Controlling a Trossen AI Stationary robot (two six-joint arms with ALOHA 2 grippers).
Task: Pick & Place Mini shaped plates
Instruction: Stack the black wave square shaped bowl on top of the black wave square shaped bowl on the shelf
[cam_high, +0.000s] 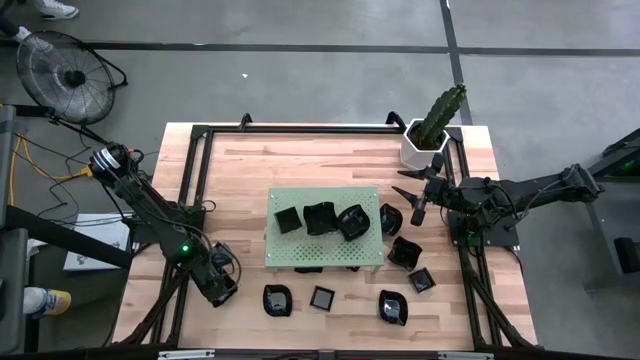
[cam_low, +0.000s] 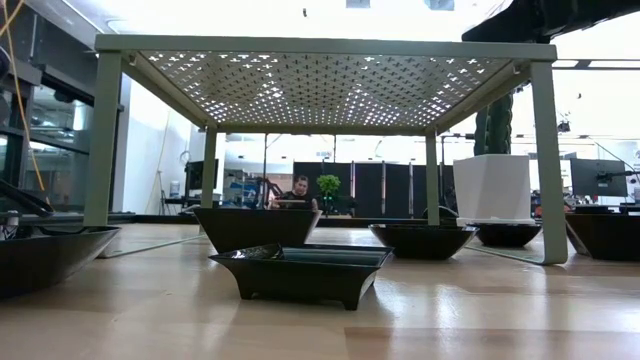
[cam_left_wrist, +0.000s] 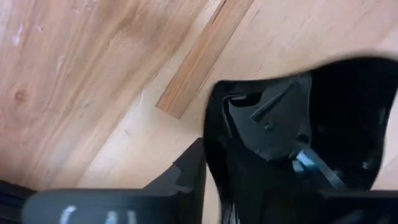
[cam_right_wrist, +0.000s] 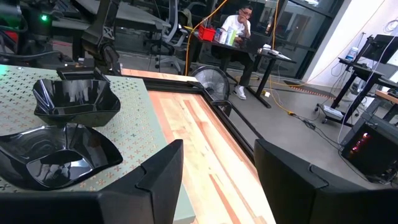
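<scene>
Right now I have my left claw (cam_high: 222, 285) pinching the rim of a small glossy black dish (cam_left_wrist: 298, 143) at the wooden surface's (cam_high: 250, 170) near-left corner, while the right claw (cam_high: 418, 190) waits open by the far edge.

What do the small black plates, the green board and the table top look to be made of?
Mini shaped plates: glossy black, likely plastic or glazed ceramic; they show sharp reflections. Green perforated board: probably painted metal, with a regular punched pattern and thin legs. Table top: pale wooden planks with visible grain.

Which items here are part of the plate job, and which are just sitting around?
Job: black mini plates on the table and on the green board; left gripper closing on one; right gripper open, waiting.
Bystanders: white pot with cactus, floor fan.
</scene>
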